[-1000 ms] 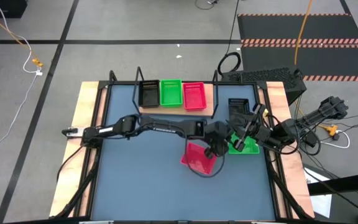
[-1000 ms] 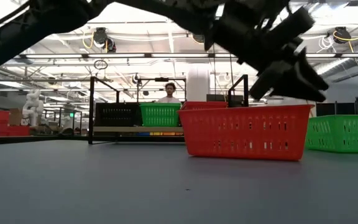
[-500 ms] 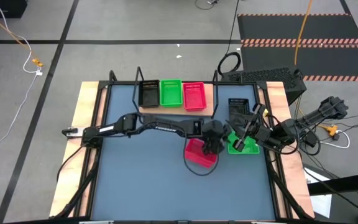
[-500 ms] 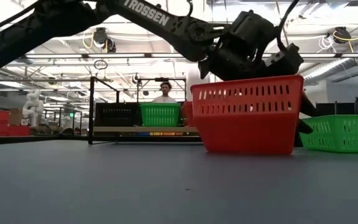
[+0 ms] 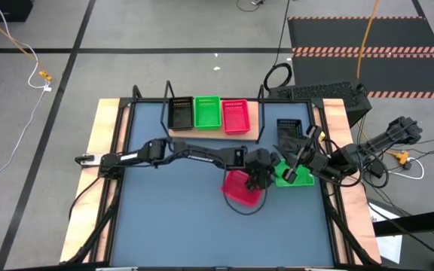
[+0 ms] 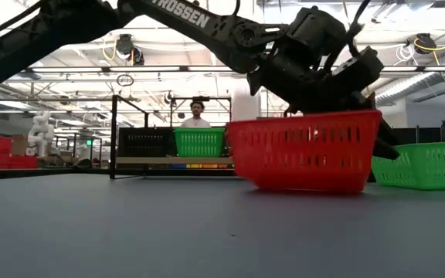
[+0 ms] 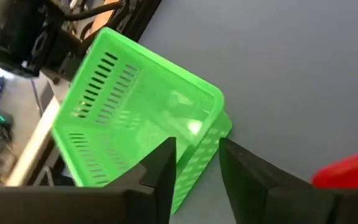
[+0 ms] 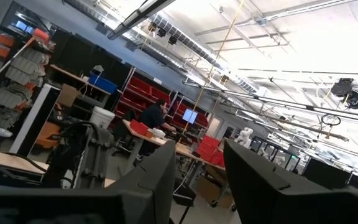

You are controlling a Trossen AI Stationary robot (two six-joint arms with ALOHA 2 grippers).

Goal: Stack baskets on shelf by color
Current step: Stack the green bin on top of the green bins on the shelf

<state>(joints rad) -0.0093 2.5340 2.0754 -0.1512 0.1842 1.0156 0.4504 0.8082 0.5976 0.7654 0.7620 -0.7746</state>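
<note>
Tilting red basket [image 6: 306, 151], left gripper [image 5: 258, 178] above

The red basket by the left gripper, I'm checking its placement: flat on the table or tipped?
Tipped. In the low view the red basket leans, its rim slanting and one bottom edge off the table.

Table [image 5: 179, 218]: blue-grey top, wooden side edges. Shelf [image 5: 252, 132] is set at the far edge; on it a black basket [image 5: 180, 114], a green basket [image 5: 207, 112] and a red basket [image 5: 235, 116] are lined up side by side. Directly on the tabletop: red basket [image 5: 241, 188] near centre, tilted; green basket [image 5: 295, 175] just beside it; black basket [image 5: 290, 131] behind that.
</note>
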